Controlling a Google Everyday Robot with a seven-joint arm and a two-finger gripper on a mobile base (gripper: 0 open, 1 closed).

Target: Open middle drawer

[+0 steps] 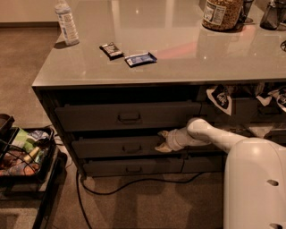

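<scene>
The middle drawer (116, 146) is the grey front between a taller drawer above and a thinner one below, with a small pull (132, 148) at its centre. It stands slightly out from the cabinet. My gripper (161, 141) is at the right end of this drawer's front, to the right of the pull and not on it. Its two cream fingertips (163, 133) are spread one above the other, open and holding nothing. The white arm (210, 134) reaches in from the right.
The top drawer (127, 116) and bottom drawer (132, 167) have their own pulls. On the counter (178, 53) lie a water bottle (67, 22), two snack packets (129, 54) and a jar (221, 13). A black cart (24, 156) stands at left. A cable (134, 185) lies on the floor.
</scene>
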